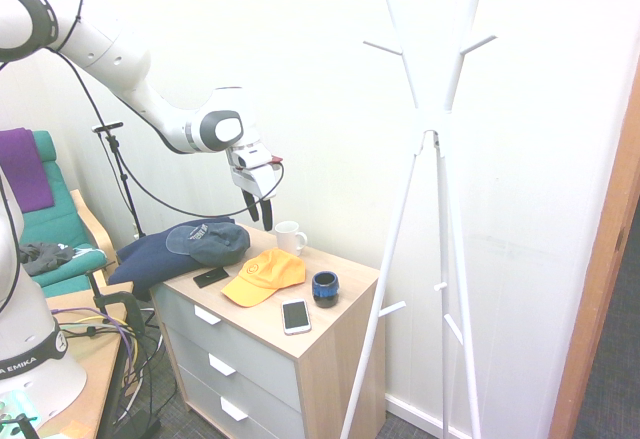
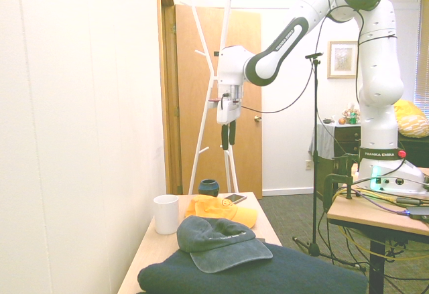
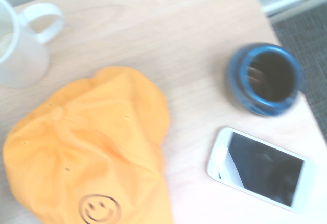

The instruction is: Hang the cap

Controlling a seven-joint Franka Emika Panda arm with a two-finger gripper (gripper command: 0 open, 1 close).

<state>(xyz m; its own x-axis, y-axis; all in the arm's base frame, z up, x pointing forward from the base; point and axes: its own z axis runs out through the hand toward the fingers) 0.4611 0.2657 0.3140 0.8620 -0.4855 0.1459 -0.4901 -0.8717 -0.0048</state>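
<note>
The cap (image 1: 262, 276) is bright yellow-orange with a smiley emblem and lies flat on the wooden dresser top (image 1: 340, 314). It also shows behind the navy cap in the second exterior view (image 2: 221, 209) and fills the wrist view's lower left (image 3: 87, 147). My gripper (image 1: 258, 211) hangs open well above the dresser, above and behind the cap, with nothing between its fingers (image 2: 227, 136). A white coat stand (image 1: 432, 119) with short pegs rises right of the dresser.
On the dresser top: a white mug (image 1: 289, 237), a small blue cup (image 1: 324, 287), a white phone (image 1: 296, 316), a dark navy-blue cap (image 1: 208, 240) on a folded navy garment (image 1: 150, 259), a small black item (image 1: 211, 277). A green chair (image 1: 55, 234) stands left.
</note>
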